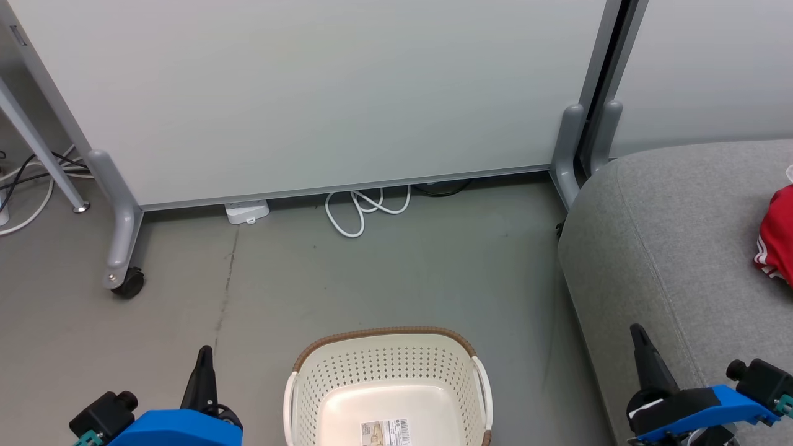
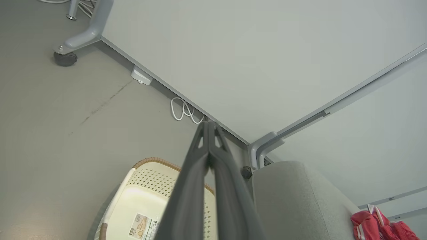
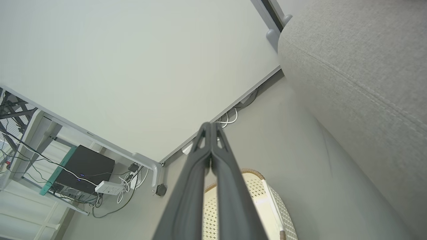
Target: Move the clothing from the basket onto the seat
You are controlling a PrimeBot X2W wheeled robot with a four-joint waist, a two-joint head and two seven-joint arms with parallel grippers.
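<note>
The left gripper [image 1: 204, 354] and right gripper [image 1: 638, 331] are pressed together on nothing; the clothing [image 1: 777, 232] lies on the seat [image 1: 657, 235], rightward, nearer the right gripper, and the basket [image 1: 384, 332] between them looks bare.

One printed label [image 1: 385, 432] lies on the inner floor of the basket [image 1: 384, 365]. It carries a barcode at its right end and a small picture at its left. Its print is too small to read in the head view and in the left wrist view.
</note>
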